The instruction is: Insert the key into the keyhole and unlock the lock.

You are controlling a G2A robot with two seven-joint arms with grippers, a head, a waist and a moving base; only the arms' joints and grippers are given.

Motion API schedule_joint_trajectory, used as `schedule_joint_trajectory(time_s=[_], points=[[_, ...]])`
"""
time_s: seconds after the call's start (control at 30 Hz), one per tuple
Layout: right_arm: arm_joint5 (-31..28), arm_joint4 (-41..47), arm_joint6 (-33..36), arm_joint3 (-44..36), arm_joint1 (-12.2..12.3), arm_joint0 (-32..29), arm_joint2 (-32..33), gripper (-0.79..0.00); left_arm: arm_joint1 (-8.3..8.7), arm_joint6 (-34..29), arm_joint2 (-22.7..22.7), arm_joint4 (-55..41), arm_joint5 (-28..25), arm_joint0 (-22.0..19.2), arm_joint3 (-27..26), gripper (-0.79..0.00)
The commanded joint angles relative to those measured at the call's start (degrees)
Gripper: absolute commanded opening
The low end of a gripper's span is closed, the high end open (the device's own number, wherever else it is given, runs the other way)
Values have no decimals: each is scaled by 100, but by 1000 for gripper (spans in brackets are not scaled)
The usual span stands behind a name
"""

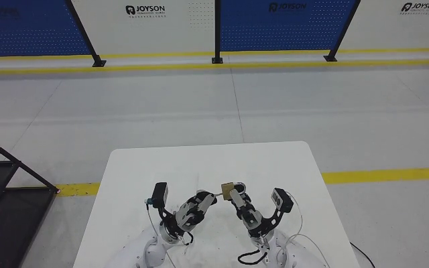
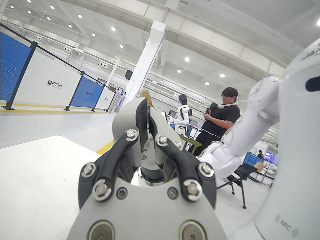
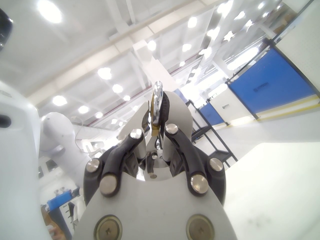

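Closest to the robot, both arms are raised above the near part of the white table [image 1: 201,161], their grippers facing each other and almost meeting. The left gripper [image 2: 147,112] has its fingers [image 2: 125,121] pressed together. From above, a slim key [image 1: 217,194] sticks out of them toward the other arm, so I judge them clamped on the key. The right gripper [image 3: 158,112] has its fingers [image 3: 180,111] clamped on the body of a small brass padlock [image 3: 153,126], with the silver shackle [image 3: 158,91] poking out past the fingertips.

In the top view the padlock is held in the air just beyond and between the two grippers. The key's tip reaches its near face, but I cannot tell whether it is already in the keyhole or only touching.

The step in hand looks like the insertion itself: key and padlock are both gripped and brought together, and the unlocking is not yet done. The next move calls for lining the blade up with the keyhole, a straight, gentle push, then a twist of the left wrist while the right holds the body firm. A small tilt could jam the key or make it slip between the pads.

Farther off are the grey floor [image 1: 301,100] and blue-and-white barriers [image 1: 281,23].
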Motion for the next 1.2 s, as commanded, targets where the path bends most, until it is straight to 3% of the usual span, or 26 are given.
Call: schedule_joint_trajectory(time_s=[0.0,0.57,1.17], points=[[0,0,0,0,0,0,0,-785,-10,-29,-20,-9,13,12,-1,-785],[376,47,492,-347,-59,-296,383,-785,-77,-277,-172,-132,-44,82,11,-785],[319,22,713,-277,-181,-366,550,-785,-136,-636,-278,-435,-268,102,31,-785]])
